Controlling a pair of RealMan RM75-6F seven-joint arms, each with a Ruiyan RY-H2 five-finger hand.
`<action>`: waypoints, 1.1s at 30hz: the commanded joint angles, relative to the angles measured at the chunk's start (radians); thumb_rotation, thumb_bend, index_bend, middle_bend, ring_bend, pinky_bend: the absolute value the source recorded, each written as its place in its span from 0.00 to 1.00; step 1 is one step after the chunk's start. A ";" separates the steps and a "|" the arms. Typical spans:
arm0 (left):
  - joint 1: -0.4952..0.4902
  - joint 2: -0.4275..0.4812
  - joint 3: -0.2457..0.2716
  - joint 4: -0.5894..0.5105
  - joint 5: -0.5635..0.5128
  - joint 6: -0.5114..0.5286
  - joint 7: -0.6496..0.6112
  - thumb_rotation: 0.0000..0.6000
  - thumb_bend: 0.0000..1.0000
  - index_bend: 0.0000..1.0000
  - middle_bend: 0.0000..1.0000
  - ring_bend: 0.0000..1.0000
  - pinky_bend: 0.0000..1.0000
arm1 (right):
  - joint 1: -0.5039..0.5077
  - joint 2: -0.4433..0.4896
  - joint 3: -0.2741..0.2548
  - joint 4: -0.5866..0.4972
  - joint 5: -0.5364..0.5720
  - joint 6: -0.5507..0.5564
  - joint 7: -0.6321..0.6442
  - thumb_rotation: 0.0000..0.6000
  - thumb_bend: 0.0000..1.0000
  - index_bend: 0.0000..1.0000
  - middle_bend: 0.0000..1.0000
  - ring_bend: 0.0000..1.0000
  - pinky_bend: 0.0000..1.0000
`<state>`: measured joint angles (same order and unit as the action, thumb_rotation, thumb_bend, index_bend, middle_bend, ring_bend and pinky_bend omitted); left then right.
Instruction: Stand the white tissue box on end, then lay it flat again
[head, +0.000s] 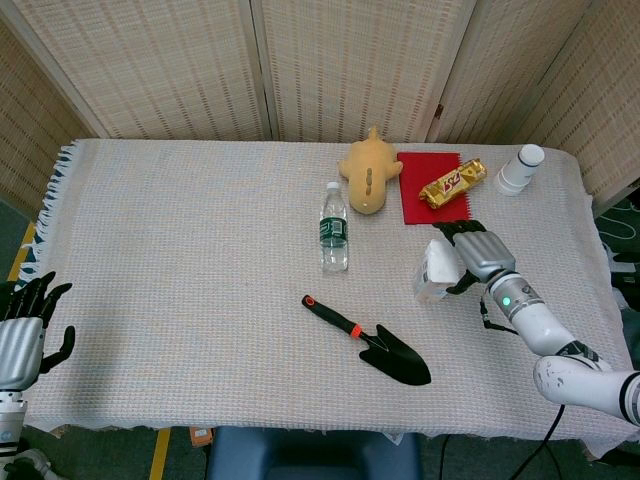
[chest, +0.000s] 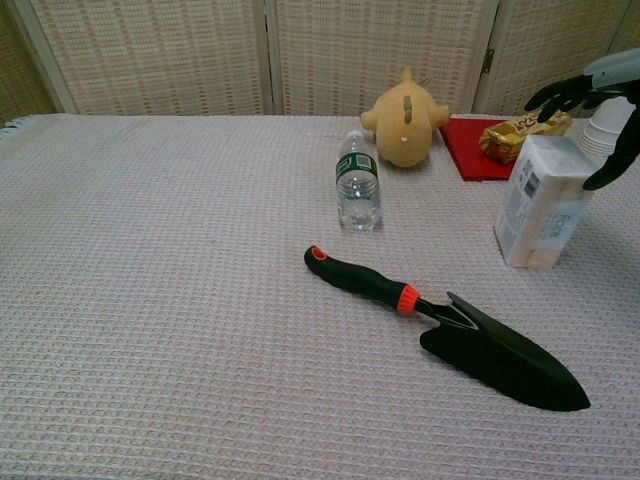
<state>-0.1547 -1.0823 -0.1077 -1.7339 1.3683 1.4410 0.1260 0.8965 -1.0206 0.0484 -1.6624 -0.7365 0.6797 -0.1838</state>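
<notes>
The white tissue box (head: 437, 270) (chest: 545, 200) stands on end on the woven cloth, right of centre. My right hand (head: 478, 255) (chest: 605, 72) arches over the box's top from the right, its dark fingers (chest: 556, 95) spread above the far top edge and the thumb beside the right face. I cannot tell whether it touches the box. My left hand (head: 20, 340) hangs off the table's near left corner, fingers apart and holding nothing.
A black trowel with an orange-tipped handle (head: 370, 342) (chest: 450, 330) lies in front of the box. A water bottle (head: 334, 232) stands left of it. Behind are a yellow plush (head: 368, 172), a red notebook (head: 433, 190) with a snack pack (head: 453, 183), and a white cup (head: 521, 168).
</notes>
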 joint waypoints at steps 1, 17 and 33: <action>0.000 0.001 -0.001 0.001 -0.003 -0.002 -0.002 1.00 0.48 0.16 0.00 0.00 0.09 | 0.007 -0.014 0.000 0.020 0.011 -0.016 -0.001 1.00 0.00 0.00 0.07 0.00 0.00; -0.001 0.004 -0.006 0.009 -0.011 -0.008 -0.023 1.00 0.49 0.16 0.00 0.00 0.09 | 0.013 -0.059 -0.005 0.060 0.033 -0.022 -0.016 1.00 0.00 0.13 0.18 0.07 0.00; -0.001 0.005 -0.007 0.010 -0.013 -0.008 -0.027 1.00 0.48 0.16 0.00 0.00 0.09 | 0.002 -0.071 -0.002 0.067 0.027 0.012 -0.033 1.00 0.03 0.30 0.30 0.19 0.00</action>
<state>-0.1552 -1.0772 -0.1143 -1.7245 1.3556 1.4329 0.0988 0.8985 -1.0913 0.0462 -1.5966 -0.7096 0.6916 -0.2156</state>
